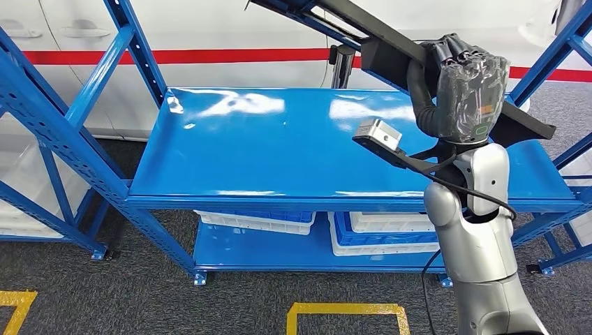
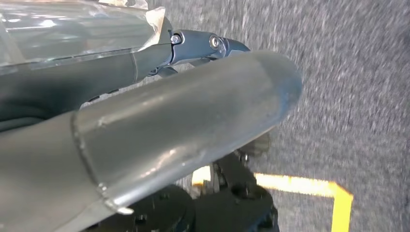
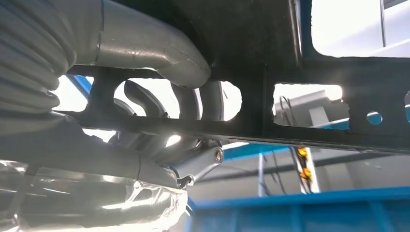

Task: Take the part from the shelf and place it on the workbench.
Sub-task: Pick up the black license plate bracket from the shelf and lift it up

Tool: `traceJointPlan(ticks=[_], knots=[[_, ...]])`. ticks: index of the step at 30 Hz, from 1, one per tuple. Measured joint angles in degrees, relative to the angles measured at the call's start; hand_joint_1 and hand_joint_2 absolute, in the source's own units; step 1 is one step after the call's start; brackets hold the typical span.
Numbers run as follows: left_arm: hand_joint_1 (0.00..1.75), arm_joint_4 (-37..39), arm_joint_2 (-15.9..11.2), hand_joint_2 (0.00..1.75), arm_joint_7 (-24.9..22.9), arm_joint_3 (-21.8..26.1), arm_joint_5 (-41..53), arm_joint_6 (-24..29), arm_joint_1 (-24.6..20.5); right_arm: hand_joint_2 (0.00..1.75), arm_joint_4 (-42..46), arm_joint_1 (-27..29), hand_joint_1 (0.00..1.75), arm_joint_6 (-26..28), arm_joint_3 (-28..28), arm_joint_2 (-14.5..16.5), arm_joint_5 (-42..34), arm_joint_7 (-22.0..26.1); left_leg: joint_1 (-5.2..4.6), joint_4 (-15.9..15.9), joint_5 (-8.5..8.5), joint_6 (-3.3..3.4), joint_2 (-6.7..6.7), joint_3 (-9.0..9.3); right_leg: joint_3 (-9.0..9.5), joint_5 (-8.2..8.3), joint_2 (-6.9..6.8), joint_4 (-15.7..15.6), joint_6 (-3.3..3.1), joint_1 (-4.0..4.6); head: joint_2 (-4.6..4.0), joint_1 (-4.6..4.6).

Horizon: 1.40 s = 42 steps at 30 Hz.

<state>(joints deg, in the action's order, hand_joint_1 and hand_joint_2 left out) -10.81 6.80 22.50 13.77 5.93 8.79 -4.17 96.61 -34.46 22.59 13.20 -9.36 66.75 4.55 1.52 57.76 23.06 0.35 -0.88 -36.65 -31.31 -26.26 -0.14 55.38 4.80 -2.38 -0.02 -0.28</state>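
Note:
The part (image 1: pixel 391 52) is a long black flat frame with cut-out openings. It is held up at a slant above the blue shelf top (image 1: pixel 279 146), not touching it. My right hand (image 1: pixel 468 91), wrapped in clear plastic, grips it near its right end at the top of my raised silver arm. In the right wrist view my fingers (image 3: pixel 186 96) curl through an opening in the black frame (image 3: pixel 285 104). My left hand (image 2: pixel 159 125) hangs over the grey carpet floor with its thumb stretched out and nothing in it.
The blue shelf's sloping uprights (image 1: pixel 70 139) stand at left, and more at right (image 1: pixel 551 56). White and blue bins (image 1: pixel 255 220) (image 1: pixel 391 234) sit on the lower shelf. Yellow lines (image 1: pixel 347 310) mark the grey floor. A white vehicle with a red stripe (image 1: pixel 209 56) is behind.

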Motion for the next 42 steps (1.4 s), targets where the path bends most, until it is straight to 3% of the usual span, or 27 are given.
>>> traceJointPlan(ticks=[7, 13, 15, 18, 20, 22, 24, 35, 38, 40, 41, 42], knots=[[0.0, -0.09, 0.0, 0.0, -1.53, 1.68, -0.59, -3.23, -0.64, 1.75, -3.28, 0.88, 1.75, -6.13, -0.02, -0.35, -20.03, 1.01, 0.0, 0.0, 0.0, 0.0, 0.0, 0.0, 0.02, 0.0, 0.0, 0.0, 0.0, 0.0, 0.0, 0.0], [0.0, -0.11, 0.0, 0.0, -2.15, 2.4, -0.54, -3.27, -0.81, 1.75, -5.18, 1.0, 1.75, -6.79, -0.08, -0.32, -23.34, 1.36, -0.01, 0.0, 0.0, 0.0, 0.0, -0.01, 0.03, 0.0, 0.0, 0.0, 0.01, 0.0, 0.0, -0.01], [0.0, -0.13, -0.04, 0.0, -3.34, 2.47, -0.48, -3.42, -0.92, 1.75, -5.85, 0.95, 1.75, -7.14, -0.16, -0.25, -26.37, 1.17, -0.2, 0.26, 0.26, 0.42, -0.02, -0.11, 0.1, 0.12, -0.02, -0.24, 0.26, -0.37, 0.0, -0.03], [0.0, -0.21, -0.12, 0.0, -6.54, 2.82, -0.52, -4.14, -1.14, 1.75, -7.64, 0.61, 1.75, -7.1, -0.51, -0.24, -32.25, 0.9, -0.28, -0.19, -0.03, 1.62, 0.02, 0.23, 0.27, 0.14, -0.03, -0.36, 0.76, -0.66, 0.0, -0.07], [0.0, -0.26, -0.11, 0.0, -7.96, 3.27, -0.68, -4.42, -1.39, 1.75, -9.06, 0.14, 1.75, -6.9, -1.01, -0.34, -35.09, 1.12, -0.14, -1.18, -0.79, 2.27, 0.21, 0.65, -1.29, -2.15, -0.01, 3.18, 0.11, -0.48, 0.0, 0.03], [0.0, -0.3, -0.1, 0.0, -8.71, 3.71, -0.88, -4.47, -1.64, 1.75, -10.74, -0.51, 1.75, -6.77, -1.33, -0.36, -36.86, 1.5, -0.21, -1.55, -1.09, 2.56, 0.35, 0.7, -4.5, -5.78, 0.03, 10.31, -0.91, -0.31, 0.0, 0.1], [0.0, -0.31, -0.11, 0.0, -8.96, 3.89, -0.98, -4.47, -1.72, 1.75, -11.64, -0.82, 1.75, -6.76, -1.38, -0.34, -37.48, 1.65, -0.31, -1.54, -1.13, 2.6, 0.39, 0.64, -6.28, -7.41, 0.05, 14.3, -1.22, -0.21, 0.0, 0.12], [0.0, -0.31, -0.11, 0.0, -8.97, 3.9, -0.99, -4.47, -1.72, 1.75, -11.68, -0.85, 1.75, -6.76, -1.38, -0.34, -37.51, 1.66, -0.35, -1.54, -1.13, 2.6, 0.39, 0.64, -6.48, -7.55, 0.06, 14.78, -1.23, -0.16, 0.0, 0.13], [0.0, -0.34, -0.15, 0.0, -9.15, 3.96, -1.09, -4.44, -1.72, 1.75, -12.55, -1.09, 1.75, -6.77, -1.38, -0.35, -37.99, 1.67, -0.45, -1.52, -1.19, 2.64, 0.37, 0.58, -7.27, -7.92, 0.08, 16.87, -0.99, -0.02, 0.0, 0.13], [0.0, -0.4, -0.45, 0.0, -9.22, 4.78, -1.67, -4.3, -1.71, 1.75, -15.52, -3.22, 1.75, -6.71, -1.19, 0.16, -39.48, 2.51, -0.52, -0.81, -1.37, 1.92, 0.28, -0.13, -3.45, -5.09, 0.28, 10.36, 0.13, -0.1, 0.0, 0.14], [0.0, -0.42, -0.71, 0.0, -9.21, 5.41, -1.89, -4.09, -1.55, 1.75, -17.85, -4.74, 1.75, -6.31, -1.04, 0.69, -40.7, 3.32, -0.61, -0.24, -1.61, 1.29, 0.07, -0.79, -1.74, -3.59, 0.48, 7.0, 0.0, -0.23, 0.0, -0.02], [0.0, -0.44, -1.03, 0.0, -9.23, 6.17, -2.13, -3.76, -1.24, 1.75, -20.28, -6.53, 1.75, -5.7, -0.87, 1.34, -42.1, 4.4, -0.55, 2.63, 0.25, 0.51, 0.09, -2.33, -0.38, -1.86, 0.6, 3.52, -0.79, -0.26, 0.0, -0.21]])
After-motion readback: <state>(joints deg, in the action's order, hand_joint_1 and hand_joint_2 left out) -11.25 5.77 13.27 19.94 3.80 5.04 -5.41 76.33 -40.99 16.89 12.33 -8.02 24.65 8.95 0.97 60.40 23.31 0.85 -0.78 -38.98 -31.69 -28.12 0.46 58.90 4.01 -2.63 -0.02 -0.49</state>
